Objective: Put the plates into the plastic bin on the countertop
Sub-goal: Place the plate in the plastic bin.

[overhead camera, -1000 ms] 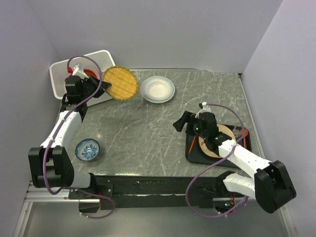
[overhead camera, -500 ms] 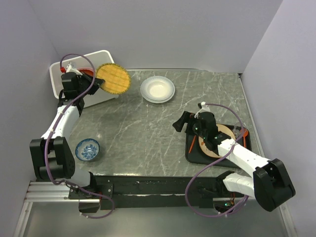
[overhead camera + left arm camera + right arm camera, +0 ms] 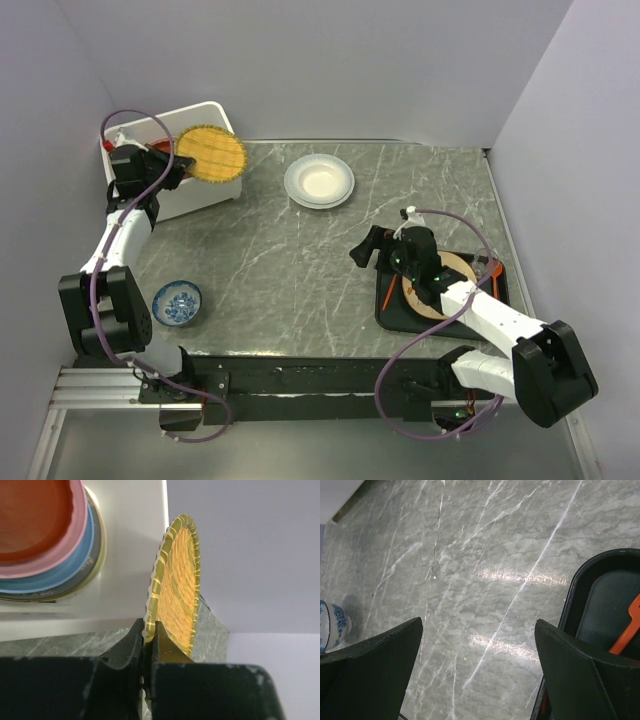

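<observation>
Your left gripper [image 3: 148,630] is pinching the woven plate [image 3: 211,154] at the far-left bin's [image 3: 192,198] rim — your right gripper [image 3: 479,625] is hanging spread wide

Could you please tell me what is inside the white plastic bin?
A stack: a red-orange plate on top, a pink plate and light blue plate beneath. Lower plates and the bin floor are largely covered.

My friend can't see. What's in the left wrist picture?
The left gripper pinches the rim of a woven yellow plate held on edge. Beside it is the white plastic bin, with red-orange, pink and blue plates stacked inside.
</observation>
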`<state>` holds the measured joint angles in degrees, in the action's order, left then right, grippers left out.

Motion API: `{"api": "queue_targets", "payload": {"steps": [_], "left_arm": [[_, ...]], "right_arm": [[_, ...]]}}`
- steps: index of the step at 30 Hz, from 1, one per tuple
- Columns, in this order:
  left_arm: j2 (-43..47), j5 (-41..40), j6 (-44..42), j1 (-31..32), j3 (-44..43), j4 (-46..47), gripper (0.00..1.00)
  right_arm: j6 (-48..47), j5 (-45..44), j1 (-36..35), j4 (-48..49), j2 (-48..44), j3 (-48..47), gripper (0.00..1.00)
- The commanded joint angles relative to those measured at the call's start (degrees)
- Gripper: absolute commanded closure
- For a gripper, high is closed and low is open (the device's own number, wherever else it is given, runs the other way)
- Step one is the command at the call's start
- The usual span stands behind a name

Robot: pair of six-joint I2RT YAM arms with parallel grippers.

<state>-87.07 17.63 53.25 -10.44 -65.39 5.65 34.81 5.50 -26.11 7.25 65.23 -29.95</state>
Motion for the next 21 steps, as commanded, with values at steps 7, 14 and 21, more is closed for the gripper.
{"api": "queue_targets", "payload": {"steps": [7,14,21], "left_arm": [[-3.1,-2.3,4.3,-4.2,-5.2,4.2,0.99],[-7.3,-0.1,6.3,-7.9,-6.5,6.5,0.99],[-10.8,2.7,7.6,-10.0,-8.0,9.3,0.99]], "right_arm": [[-0.7,1.0,-0.4,3.5,2.7,-2.4,0.0],[-1.1,0.5,-0.3,2.9,2.4,-2.0,0.0],[-1.1,0.2,-0.3,2.4,2.1,-1.4,0.0]]}}
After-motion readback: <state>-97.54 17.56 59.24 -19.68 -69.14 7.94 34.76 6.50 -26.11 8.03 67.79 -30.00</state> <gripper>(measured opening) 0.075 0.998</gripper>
